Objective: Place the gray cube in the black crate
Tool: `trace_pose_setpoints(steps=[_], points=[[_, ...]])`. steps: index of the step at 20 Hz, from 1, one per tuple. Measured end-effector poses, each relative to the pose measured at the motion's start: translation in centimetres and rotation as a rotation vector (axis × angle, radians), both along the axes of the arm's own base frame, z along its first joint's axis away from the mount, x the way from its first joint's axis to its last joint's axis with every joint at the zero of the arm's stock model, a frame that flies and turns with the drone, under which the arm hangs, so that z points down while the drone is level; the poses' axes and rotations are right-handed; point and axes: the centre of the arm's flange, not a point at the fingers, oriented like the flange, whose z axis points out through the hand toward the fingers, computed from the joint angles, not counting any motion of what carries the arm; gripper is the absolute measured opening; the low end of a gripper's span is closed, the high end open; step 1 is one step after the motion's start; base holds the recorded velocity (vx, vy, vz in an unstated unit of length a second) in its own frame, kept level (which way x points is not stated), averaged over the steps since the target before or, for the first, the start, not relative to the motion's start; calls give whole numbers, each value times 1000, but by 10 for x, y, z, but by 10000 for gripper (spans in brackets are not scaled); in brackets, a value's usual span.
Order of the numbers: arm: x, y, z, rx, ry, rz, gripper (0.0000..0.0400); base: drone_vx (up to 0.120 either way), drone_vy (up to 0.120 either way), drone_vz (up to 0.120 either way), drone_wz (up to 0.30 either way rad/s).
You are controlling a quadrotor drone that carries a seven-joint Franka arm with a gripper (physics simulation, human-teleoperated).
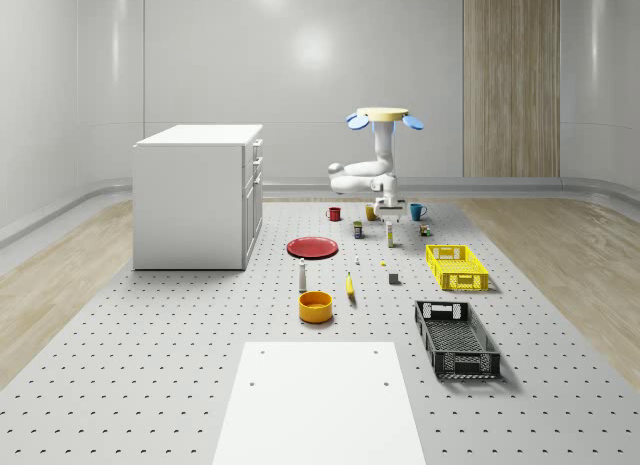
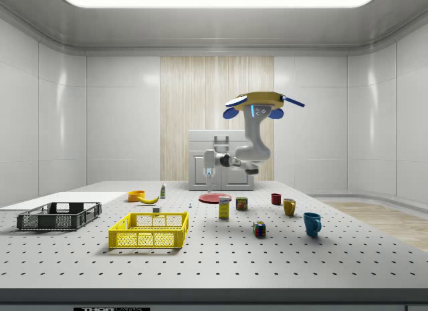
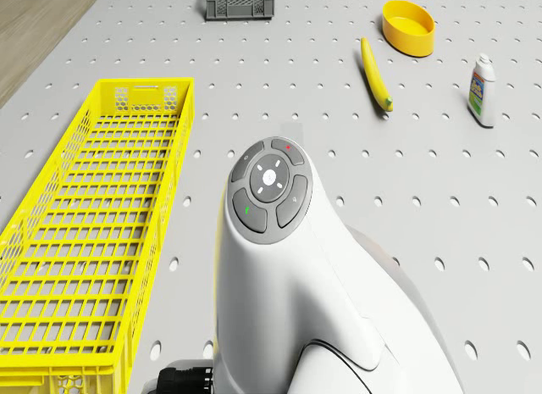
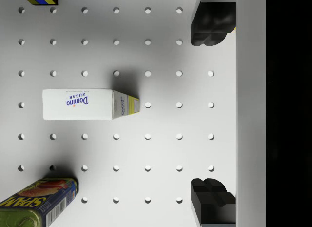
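- Hovering in the air above the far part of the perforated floor (image 1: 150, 385), our drone (image 1: 384, 116) hung over the cluster of cups and cans, well short of the gray cube (image 1: 394, 279).
- We held our gripper (image 4: 212, 117) spread wide and empty; in the wrist view its two dark fingertips (image 4: 213, 24) stood well apart over bare floor, with a sugar box (image 4: 90, 104) and a canned-meat tin (image 4: 40, 203) just beside its path.
- We judged the main risk to be clutter: dropping straight down from there could knock the sugar box or the tin, since both stood close under the arm.
- We also saw the yellow crate (image 1: 456, 266) lying between us and the black crate (image 1: 456, 337) along the floor's right edge in the whole-scene view; the two are alike in shape, so we could have released over the wrong one.
- The cube looked small, dark and plain, sitting alone on the floor near the yellow crate's near-left corner, with a banana (image 1: 350, 285) and an orange bowl (image 1: 315, 306) off to its left in the whole-scene view.
- We thought so small a block could slip from wide fingers, or be missed outright if the hover drifted while closing.
- The black crate sat open-topped and empty nearer the floor's front edge.
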Motion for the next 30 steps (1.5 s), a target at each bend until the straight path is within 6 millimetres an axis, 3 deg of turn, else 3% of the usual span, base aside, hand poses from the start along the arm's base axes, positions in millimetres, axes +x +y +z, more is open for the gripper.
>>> trace_pose_setpoints(steps=[6, 12, 21, 30], points=[[0, 0, 0, 0, 0, 0, 400, 120, 0, -7, 0], [0, 0, 0, 0, 0, 0, 400, 120, 0, -107, 0], [0, 0, 0, 0, 0, 0, 400, 120, -31, 0, 0], [0, 0, 0, 0, 0, 0, 400, 120, -36, -84, 0]])
